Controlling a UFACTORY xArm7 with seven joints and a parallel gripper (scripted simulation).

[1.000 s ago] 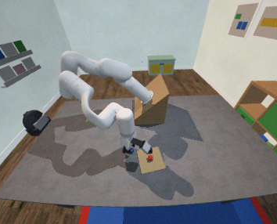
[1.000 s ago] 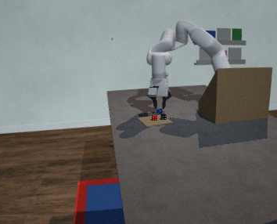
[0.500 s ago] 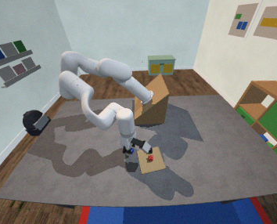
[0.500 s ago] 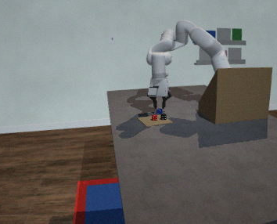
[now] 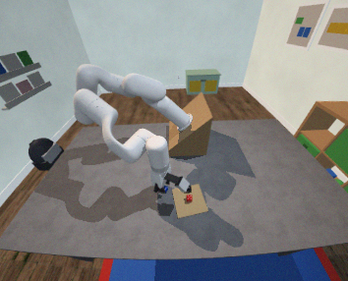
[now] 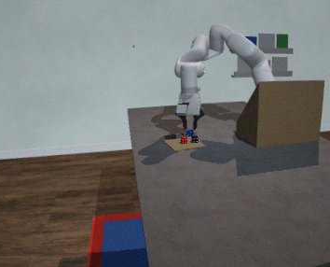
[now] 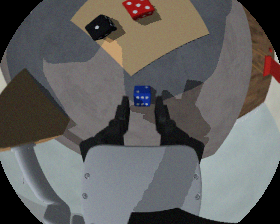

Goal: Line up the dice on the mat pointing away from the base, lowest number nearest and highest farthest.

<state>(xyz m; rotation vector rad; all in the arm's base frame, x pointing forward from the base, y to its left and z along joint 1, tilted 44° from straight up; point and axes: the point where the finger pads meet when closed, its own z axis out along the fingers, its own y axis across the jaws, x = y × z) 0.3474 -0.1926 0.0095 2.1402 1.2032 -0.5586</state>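
Note:
My gripper (image 5: 165, 187) (image 6: 190, 127) (image 7: 142, 103) points down, partly open and empty. Its fingertips stand on either side of the blue die (image 5: 166, 189) (image 6: 189, 133) (image 7: 142, 96), with a gap on each side in the wrist view. That die is off the mat, near its corner; the wrist view shows its six-pip face and a two-pip face. The tan mat (image 5: 184, 211) (image 6: 187, 146) (image 7: 136, 62) bears the red die (image 5: 189, 198) (image 6: 184, 140) (image 7: 138, 7), five pips showing in the wrist view, and the black die (image 6: 195, 139) (image 7: 100, 27), one pip showing there.
A tall brown wedge block (image 5: 190, 140) (image 6: 288, 114) (image 7: 28, 112) stands on the grey table (image 5: 262, 196) (image 6: 212, 196), on the black die's side of the mat. The table's edge (image 5: 174, 257) lies beyond the mat in the top view.

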